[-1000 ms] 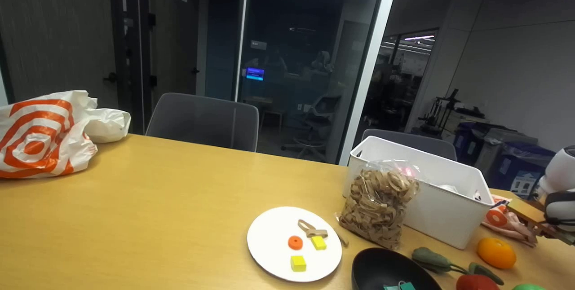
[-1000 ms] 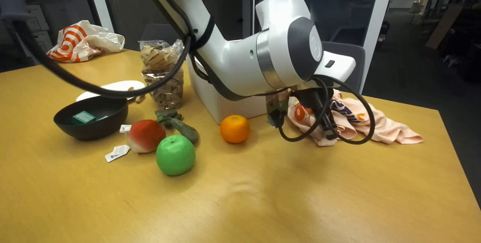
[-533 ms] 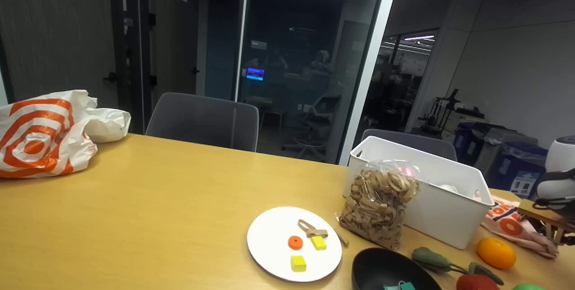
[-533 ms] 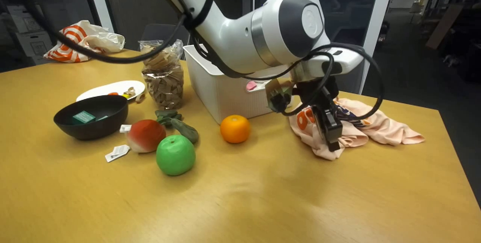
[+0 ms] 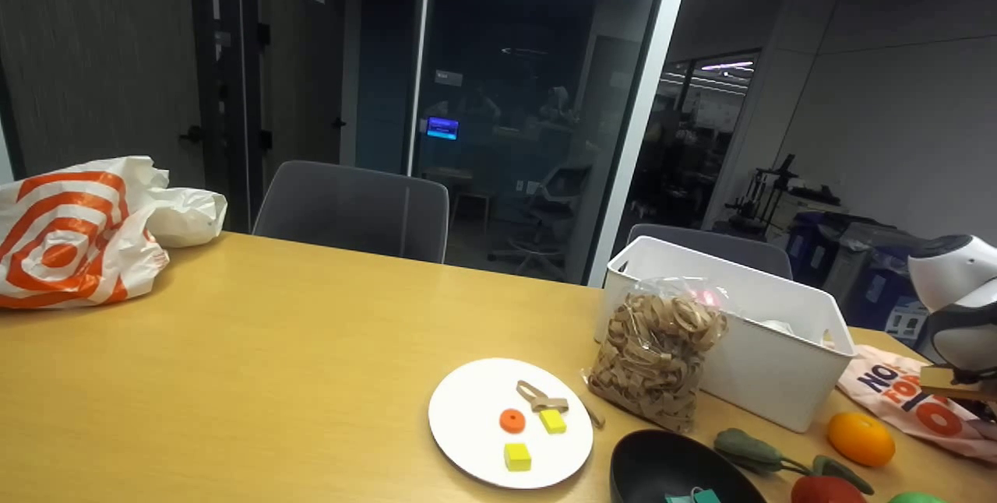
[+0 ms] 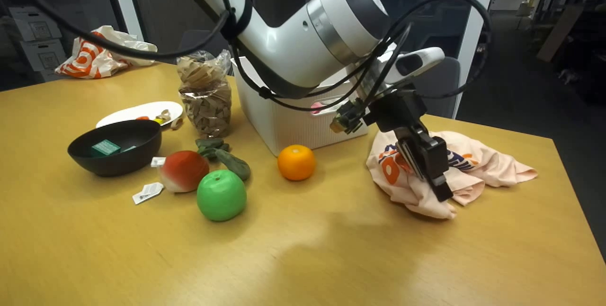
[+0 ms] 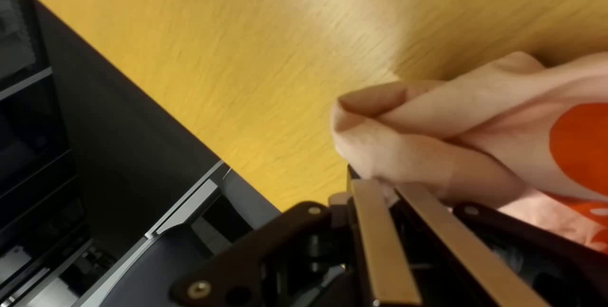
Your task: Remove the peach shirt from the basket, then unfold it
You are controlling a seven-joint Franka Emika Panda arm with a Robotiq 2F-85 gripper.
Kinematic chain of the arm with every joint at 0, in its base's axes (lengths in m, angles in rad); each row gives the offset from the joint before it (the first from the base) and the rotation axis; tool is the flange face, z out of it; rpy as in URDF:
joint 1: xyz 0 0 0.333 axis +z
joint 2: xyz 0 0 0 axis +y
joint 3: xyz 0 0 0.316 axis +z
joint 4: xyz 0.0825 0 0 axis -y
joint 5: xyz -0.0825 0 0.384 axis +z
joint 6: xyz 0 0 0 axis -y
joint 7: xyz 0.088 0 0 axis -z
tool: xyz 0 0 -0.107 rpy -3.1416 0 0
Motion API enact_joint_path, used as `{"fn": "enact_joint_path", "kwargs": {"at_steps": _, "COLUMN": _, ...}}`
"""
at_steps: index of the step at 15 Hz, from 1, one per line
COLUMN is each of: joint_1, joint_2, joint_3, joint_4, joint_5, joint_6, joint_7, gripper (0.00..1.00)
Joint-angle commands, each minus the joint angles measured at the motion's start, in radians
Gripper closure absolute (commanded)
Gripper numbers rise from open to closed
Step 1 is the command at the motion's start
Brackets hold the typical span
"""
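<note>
The peach shirt (image 6: 502,167) lies bunched on the table beside the white basket (image 6: 312,128), with orange and dark blue print. In an exterior view its lettering (image 5: 896,390) shows spread flatter behind the orange. My gripper (image 6: 441,191) points down at the shirt's near part. In the wrist view the gripper's fingers (image 7: 389,190) are close together, with a fold of the shirt (image 7: 475,102) pinched between the tips. The basket also shows in an exterior view (image 5: 771,371), with something whitish inside. The gripper's fingers are cut off at that view's right edge.
An orange (image 6: 296,162), a green apple (image 6: 221,195), a red fruit (image 6: 183,171) and a black bowl (image 6: 118,154) stand left of the shirt. A bag of brown strips (image 5: 658,359) leans by the basket. A plate (image 5: 467,425) holds small pieces. The table edge (image 6: 575,192) is right of the shirt.
My gripper has moved away from the basket, toward the front right in the exterior view showing the arm. The pinched part of the shirt has come along, and more of its lettering shows.
</note>
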Motion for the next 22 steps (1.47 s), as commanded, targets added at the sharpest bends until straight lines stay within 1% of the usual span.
{"fn": "enact_joint_path", "kwargs": {"at_steps": 1, "joint_1": 0.022, "joint_2": 0.002, "joint_3": -0.013, "joint_4": -0.005, "joint_5": -0.247, "joint_6": -0.007, "joint_7": 0.135, "gripper": 0.98}}
{"fn": "enact_joint_path", "kwargs": {"at_steps": 4, "joint_1": 0.011, "joint_2": -0.007, "joint_3": 0.001, "joint_4": -0.030, "joint_5": -0.501, "joint_6": -0.012, "joint_7": 0.253, "gripper": 0.98}}
{"fn": "enact_joint_path", "kwargs": {"at_steps": 5, "joint_1": 0.056, "joint_2": 0.001, "joint_3": -0.050, "joint_4": -0.044, "joint_5": -0.568, "joint_6": 0.001, "joint_7": 0.288, "gripper": 0.98}}
{"fn": "enact_joint_path", "kwargs": {"at_steps": 11, "joint_1": 0.090, "joint_2": 0.004, "joint_3": -0.092, "joint_4": -0.084, "joint_5": -1.008, "joint_6": -0.057, "joint_7": 0.514, "gripper": 0.98}}
{"fn": "enact_joint_path", "kwargs": {"at_steps": 15, "joint_1": 0.108, "joint_2": -0.008, "joint_3": -0.101, "joint_4": -0.109, "joint_5": -1.281, "joint_6": -0.106, "joint_7": 0.688, "gripper": 0.98}}
{"fn": "enact_joint_path", "kwargs": {"at_steps": 16, "joint_1": -0.016, "joint_2": -0.040, "joint_3": 0.045, "joint_4": -0.115, "joint_5": -1.372, "joint_6": -0.182, "joint_7": 0.719, "gripper": 0.90}}
{"fn": "enact_joint_path", "kwargs": {"at_steps": 17, "joint_1": -0.035, "joint_2": -0.042, "joint_3": 0.068, "joint_4": -0.119, "joint_5": -1.397, "joint_6": -0.205, "joint_7": 0.733, "gripper": 0.68}}
{"fn": "enact_joint_path", "kwargs": {"at_steps": 18, "joint_1": -0.064, "joint_2": -0.045, "joint_3": 0.102, "joint_4": -0.123, "joint_5": -1.407, "joint_6": -0.225, "joint_7": 0.737, "gripper": 0.65}}
{"fn": "enact_joint_path", "kwargs": {"at_steps": 19, "joint_1": -0.093, "joint_2": -0.054, "joint_3": 0.134, "joint_4": -0.127, "joint_5": -1.397, "joint_6": -0.221, "joint_7": 0.722, "gripper": 0.65}}
{"fn": "enact_joint_path", "kwargs": {"at_steps": 20, "joint_1": -0.117, "joint_2": -0.057, "joint_3": 0.161, "joint_4": -0.126, "joint_5": -1.378, "joint_6": -0.215, "joint_7": 0.709, "gripper": 0.60}}
{"fn": "enact_joint_path", "kwargs": {"at_steps": 22, "joint_1": -0.164, "joint_2": -0.076, "joint_3": 0.205, "joint_4": -0.118, "joint_5": -1.308, "joint_6": -0.178, "joint_7": 0.680, "gripper": 0.44}}
